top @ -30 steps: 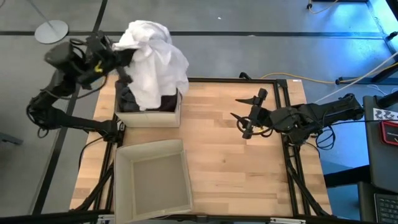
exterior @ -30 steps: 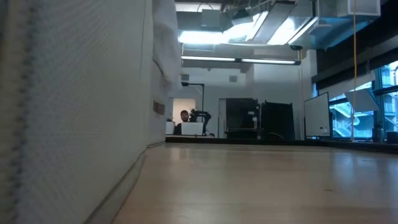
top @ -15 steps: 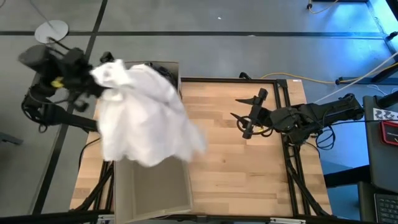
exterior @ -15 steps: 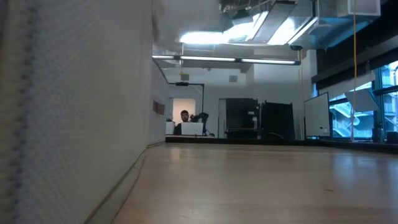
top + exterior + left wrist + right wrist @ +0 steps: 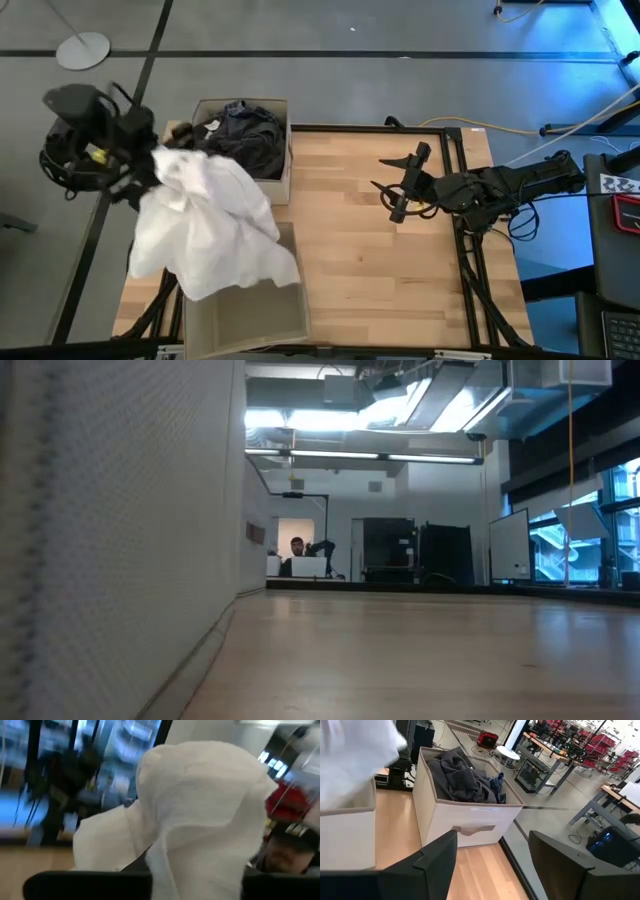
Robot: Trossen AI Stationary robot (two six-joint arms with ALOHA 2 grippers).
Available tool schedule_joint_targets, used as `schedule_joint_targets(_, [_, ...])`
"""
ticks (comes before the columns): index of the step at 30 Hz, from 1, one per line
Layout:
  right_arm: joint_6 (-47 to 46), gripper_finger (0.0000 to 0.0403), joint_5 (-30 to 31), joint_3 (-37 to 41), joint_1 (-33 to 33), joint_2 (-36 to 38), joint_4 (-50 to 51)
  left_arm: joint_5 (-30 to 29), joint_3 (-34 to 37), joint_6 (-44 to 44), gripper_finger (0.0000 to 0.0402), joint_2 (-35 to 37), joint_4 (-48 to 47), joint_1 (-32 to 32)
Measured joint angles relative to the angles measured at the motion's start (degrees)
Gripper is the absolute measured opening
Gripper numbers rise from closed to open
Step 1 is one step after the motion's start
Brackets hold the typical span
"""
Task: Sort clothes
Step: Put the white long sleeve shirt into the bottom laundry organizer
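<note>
Hanging from the left gripper (image 5: 148, 168), a white garment (image 5: 212, 225) drapes over the left rim of the near fabric box (image 5: 250, 322), the landmark for what follows. The jaws are clamped on a bunched upper corner of the cloth; the left wrist view shows the white fabric (image 5: 200, 815) humped up between the two dark fingers. The garment is thin, soft and crumpled, falling in loose folds, and it hides most of the box's opening, so I cannot tell whether anything lies inside.

Beyond the near box sits the far fabric box (image 5: 284, 180), a beige, square, stiff-walled cloth bin. It holds a heap of dark grey clothing (image 5: 245, 135), and the right wrist view shows a scrap of blue-and-white plaid (image 5: 496, 784) tucked against the grey folds (image 5: 460, 777). These pieces look heavier and more matte than the white one.

My judgement is that the sort is at an early or middle stage: one white piece is in transit toward the near box and not yet released, while the dark pile is still to be gone through.

Right of the near box, across bare wooden table (image 5: 380, 270), the right gripper (image 5: 400, 185) waits with its jaws apart.
</note>
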State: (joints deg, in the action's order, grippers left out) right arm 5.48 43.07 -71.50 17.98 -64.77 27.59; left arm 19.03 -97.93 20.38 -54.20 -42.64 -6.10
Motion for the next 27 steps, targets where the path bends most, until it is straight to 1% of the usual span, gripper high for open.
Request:
schedule_joint_targets(2, [-0.8, 0.0248, 0.0, 0.0, 0.0, 0.0, 0.0, -2.2, 0.0, -0.2, 0.0058, -1.2, -4.2, -1.6])
schedule_joint_targets(5, [-1.1, 0.0248, 0.0, 0.0, 0.0, 0.0, 0.0, -8.9, 0.7, -0.6, 0.0058, -3.6, -8.8, -4.3])
schedule_joint_targets(8, [-1.5, 0.0248, 0.0, 0.0, 0.0, 0.0, 0.1, -17.1, 3.5, -1.0, 0.0051, -5.9, -10.1, -8.1])
schedule_joint_targets(11, [-2.5, 0.0248, 0.0, 0.0, 0.0, 0.0, 1.7, -28.0, 7.5, -1.0, 0.0041, -7.9, -10.1, -13.5])
schedule_joint_targets(15, [-3.9, 0.0248, 0.0, 0.0, 0.0, 0.0, 4.2, -43.8, 12.9, 0.9, 0.0039, -9.2, -5.5, -21.5])
schedule_joint_targets(18, [-4.8, 0.0248, 0.0, 0.0, 0.0, -0.1, 4.7, -53.3, 17.1, 2.9, 0.0048, -10.1, -1.5, -27.5])
schedule_joint_targets(22, [-5.3, 0.0248, -0.1, 0.5, 0.0, -1.0, 4.8, -61.6, 22.9, 4.9, 0.0052, -11.2, 3.5, -33.6])
schedule_joint_targets(27, [-5.3, 0.0248, -0.6, 5.5, 0.0, -1.2, 0.6, -71.7, 30.0, 8.9, 0.0053, -12.1, 6.8, -39.5])
